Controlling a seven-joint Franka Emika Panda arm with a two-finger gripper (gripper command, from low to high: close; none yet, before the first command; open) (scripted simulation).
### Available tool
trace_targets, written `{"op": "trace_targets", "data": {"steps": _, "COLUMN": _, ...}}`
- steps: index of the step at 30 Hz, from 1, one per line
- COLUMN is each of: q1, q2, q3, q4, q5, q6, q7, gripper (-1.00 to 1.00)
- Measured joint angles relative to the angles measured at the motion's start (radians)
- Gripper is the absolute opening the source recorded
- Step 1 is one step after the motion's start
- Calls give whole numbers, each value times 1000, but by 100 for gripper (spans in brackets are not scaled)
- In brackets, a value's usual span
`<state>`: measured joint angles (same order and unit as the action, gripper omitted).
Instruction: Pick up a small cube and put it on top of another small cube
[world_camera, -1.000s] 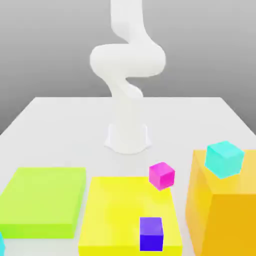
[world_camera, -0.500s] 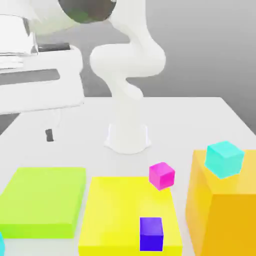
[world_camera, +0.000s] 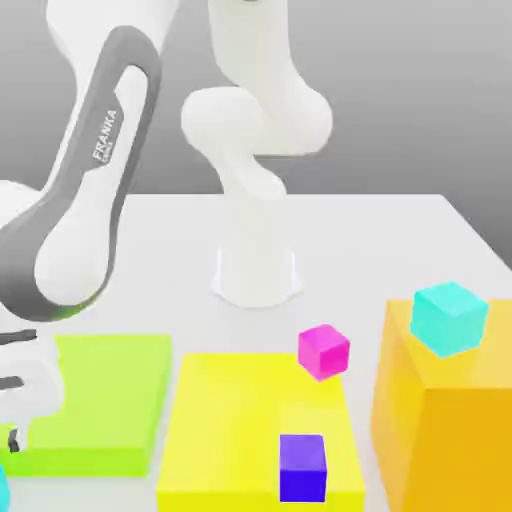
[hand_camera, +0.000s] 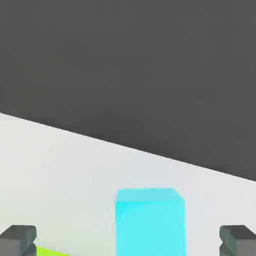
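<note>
- Since the earlier frames the arm (world_camera: 85, 190) has swung down into the exterior view's left, its hand now low at about 8 o'clock over the edge of the lime-green block (world_camera: 100, 400); none of the cubes has shifted
- Gripper (hand_camera: 129, 240) stands spread wide and empty; grey fingertips (hand_camera: 17, 239) sit well apart on either side of the sky-cyan cube (hand_camera: 149, 220) in the hand view; no contact yet
- Sky-cyan cube rests on the white table (world_camera: 380, 240), roughly centred between the fingers; a sliver of it shows at the exterior view's 7 o'clock corner (world_camera: 3, 490), just beside the lime-green block
- Judgement: the approach is lined up on the right cube; a further descent and a close would come next
- Magenta cube (world_camera: 323, 351), the target, sits at the far corner of the yellow block (world_camera: 240, 420), about 4 o'clock from centre, well apart from the hand
- No true containers; the blocks act as platforms: the yellow one also carries a violet-blue cube (world_camera: 302, 467) at its near edge; the orange block (world_camera: 440, 430) carries a turquoise cube (world_camera: 450, 318) on top; the lime-green one is bare
- Risk, as a guess: the fingertip nearest the lime-green block may clip its edge
</note>
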<state>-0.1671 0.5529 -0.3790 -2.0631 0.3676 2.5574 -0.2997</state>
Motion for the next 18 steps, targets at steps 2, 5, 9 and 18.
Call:
{"op": "trace_targets", "data": {"steps": 2, "q1": -31, "q2": 73, "q3": 36, "q4": 19, "q5": 31, "q6": 51, "q7": -26, "gripper": 0}}
{"op": "trace_targets", "data": {"steps": 5, "q1": -41, "q2": 96, "q3": 48, "q4": 25, "q5": 42, "q6": 67, "q7": -34, "gripper": -100}}
{"op": "trace_targets", "data": {"steps": 9, "q1": -46, "q2": 108, "q3": 54, "q4": 29, "q5": 48, "q6": 73, "q7": -39, "gripper": -100}}
{"op": "trace_targets", "data": {"steps": 18, "q1": 84, "q2": -150, "q3": 17, "q4": -114, "q5": -10, "q6": -62, "q7": 93, "gripper": -100}}
